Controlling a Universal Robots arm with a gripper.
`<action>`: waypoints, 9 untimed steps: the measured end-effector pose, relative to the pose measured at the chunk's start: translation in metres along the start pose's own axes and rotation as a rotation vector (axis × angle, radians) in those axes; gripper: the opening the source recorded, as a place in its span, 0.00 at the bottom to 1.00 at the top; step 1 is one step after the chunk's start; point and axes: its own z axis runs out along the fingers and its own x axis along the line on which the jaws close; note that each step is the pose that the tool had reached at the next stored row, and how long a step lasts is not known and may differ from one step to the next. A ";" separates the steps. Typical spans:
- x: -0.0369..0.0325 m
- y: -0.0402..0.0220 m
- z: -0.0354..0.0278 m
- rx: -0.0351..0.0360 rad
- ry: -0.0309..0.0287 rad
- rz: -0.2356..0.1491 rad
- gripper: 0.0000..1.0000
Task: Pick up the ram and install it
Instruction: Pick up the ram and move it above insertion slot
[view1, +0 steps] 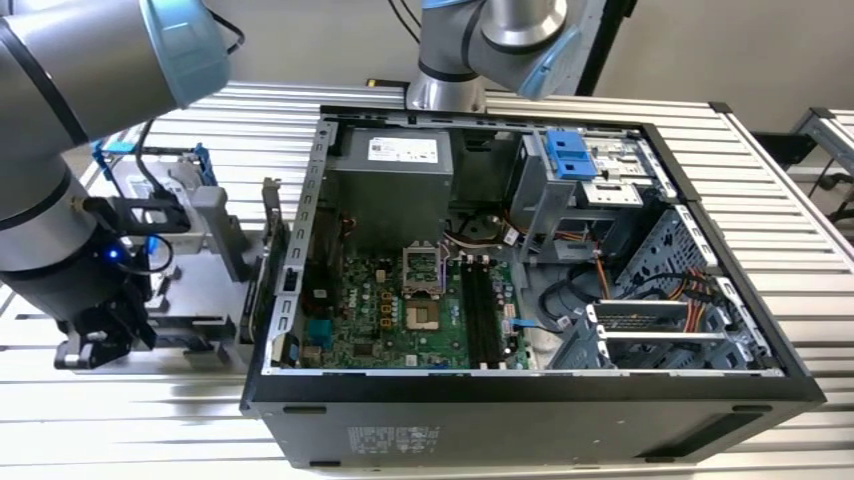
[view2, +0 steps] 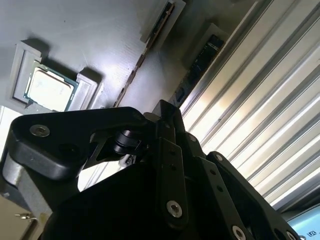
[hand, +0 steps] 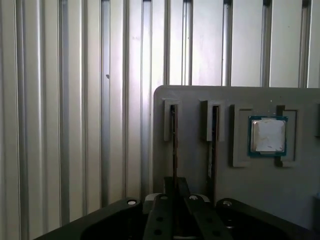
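Two thin sticks stand edge-on in the gray tray (hand: 200, 100), and the one that counts, the ram (hand: 173, 145), sits in its own narrow groove right in line with the gripper (hand: 175, 192). The second stick (hand: 214, 145) is in the neighbouring groove just beside it, and the square processor chip (hand: 268, 136) lies in a pocket further along. Down low over the tray, the gripper straddles the near end of the ram; whether the jaws have closed on it I cannot tell, as the black linkage hides the contact. So by my reading the task is early: the ram is seated in the tray, not lifted, and the pick, the carry and the seating are all left. Out in the exterior view, the tray stands on the slatted table (view1: 134, 430) at the exterior view's left of the open computer case (view1: 534, 395). The motherboard (view1: 387, 310) lies flat inside it, and the long black slots (view1: 483, 310) look bare. Room at the tray is tight sideways, with the second stick close by, but open above. At the case, the raised side wall stands between tray and board. The slots have the processor socket (view1: 422, 270) near on one side and loose cables (view1: 587, 275) and the drive cage (view1: 574, 160) near on the other, so I judge clearance there as narrow.
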 end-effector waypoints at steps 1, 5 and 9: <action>0.0000 0.0000 -0.0007 0.0000 0.0000 0.000 0.00; -0.0001 0.0001 -0.0035 -0.0001 0.0001 0.000 0.00; -0.0002 0.0001 -0.0062 -0.0001 0.0001 0.000 0.00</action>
